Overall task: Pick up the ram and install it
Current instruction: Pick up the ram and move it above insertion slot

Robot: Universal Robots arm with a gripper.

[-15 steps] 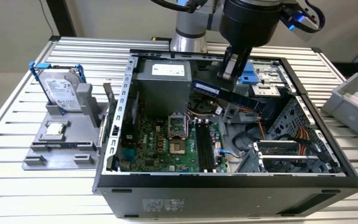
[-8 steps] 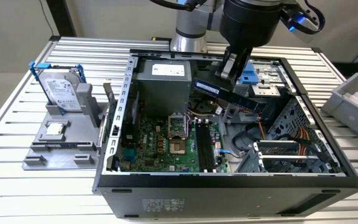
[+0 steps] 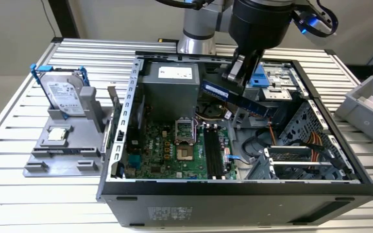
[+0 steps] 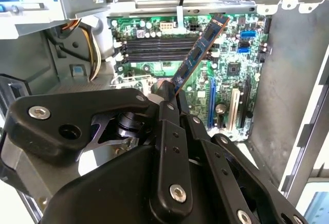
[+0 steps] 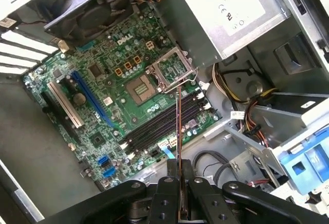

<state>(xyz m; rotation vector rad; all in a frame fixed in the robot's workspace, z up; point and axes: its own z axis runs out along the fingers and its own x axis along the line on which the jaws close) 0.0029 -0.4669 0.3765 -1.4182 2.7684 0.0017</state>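
On the exterior view's left, a grey fixture on the slatted tabletop holds an upright hard drive in a blue frame, with a small square processor chip lying in front of it. Next comes the open computer case, its green motherboard exposed, with the black memory slots beside the bare processor socket. Over the case the gripper is clenched on the middle of the ram, which is held tilted in the air above the board, clear of the slots; both wrist views show the stick reaching from the gripper toward them. On the far right stands a grey bin.
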